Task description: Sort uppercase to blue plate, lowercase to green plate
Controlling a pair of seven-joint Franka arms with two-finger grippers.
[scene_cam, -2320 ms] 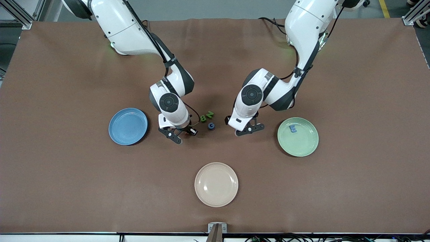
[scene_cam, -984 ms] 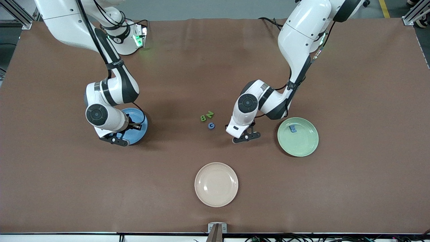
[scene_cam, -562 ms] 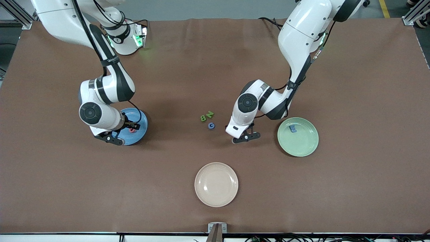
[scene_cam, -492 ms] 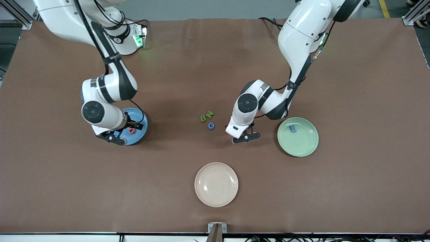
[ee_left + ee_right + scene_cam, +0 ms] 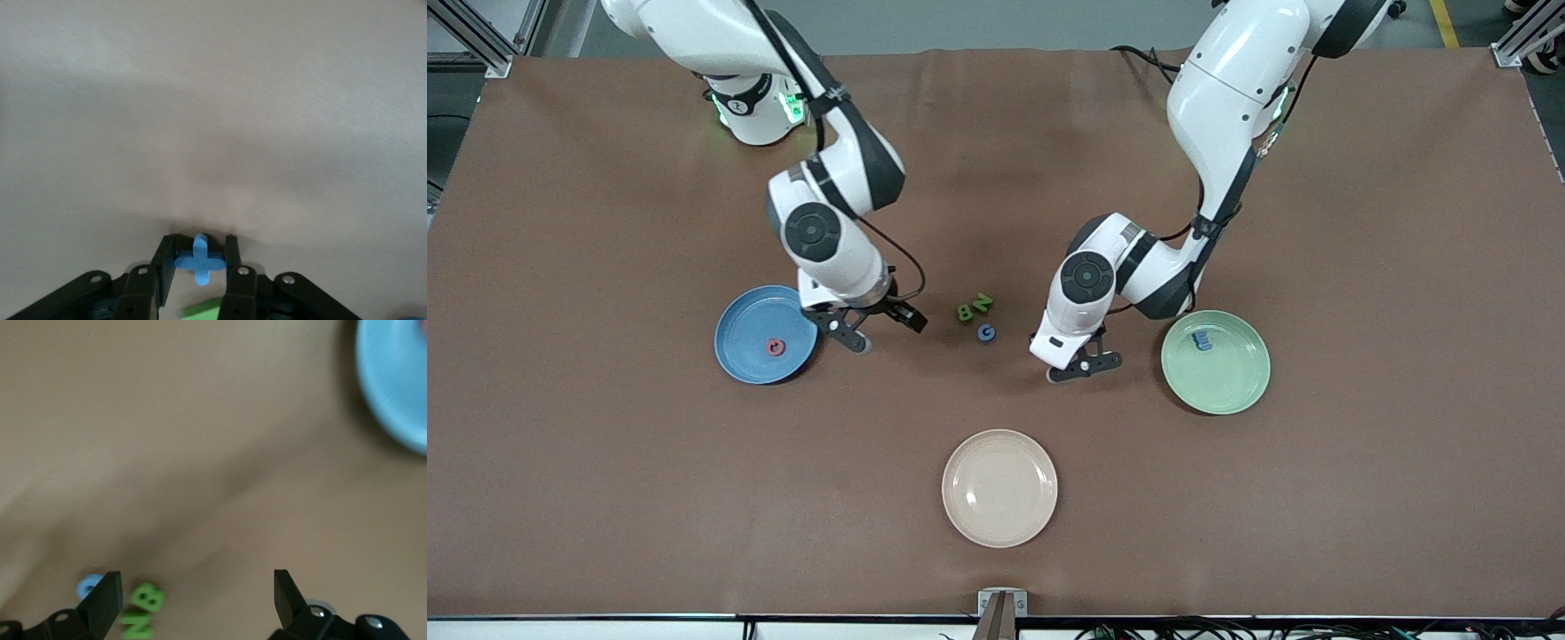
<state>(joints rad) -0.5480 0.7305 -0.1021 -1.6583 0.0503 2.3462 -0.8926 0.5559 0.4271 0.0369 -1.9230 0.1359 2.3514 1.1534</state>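
Observation:
The blue plate [image 5: 743,331] holds the red Q [image 5: 775,347]. On the green plate [image 5: 1224,382] lies the blue m [image 5: 1204,340]. Green N [image 5: 983,303], green B [image 5: 965,312] and blue G [image 5: 985,332] sit together mid-table. My right gripper [image 5: 882,329] hangs open and empty between the blue plate and these letters; its wrist view shows the B [image 5: 148,595], N [image 5: 135,627] and G [image 5: 89,585]. My left gripper [image 5: 1082,364] is low over the table between the G and the green plate, shut on the blue x [image 5: 199,259]. A green foam piece [image 5: 203,310] lies under it.
A cream plate [image 5: 1000,488] sits nearer the front camera than the letters. The blue plate's rim [image 5: 393,387] shows at the corner of the right wrist view. Brown table mat spreads all around.
My right gripper opened, left the red Q on the blue plate and swung toward the middle letters. My left gripper came down and closed on the blue x.

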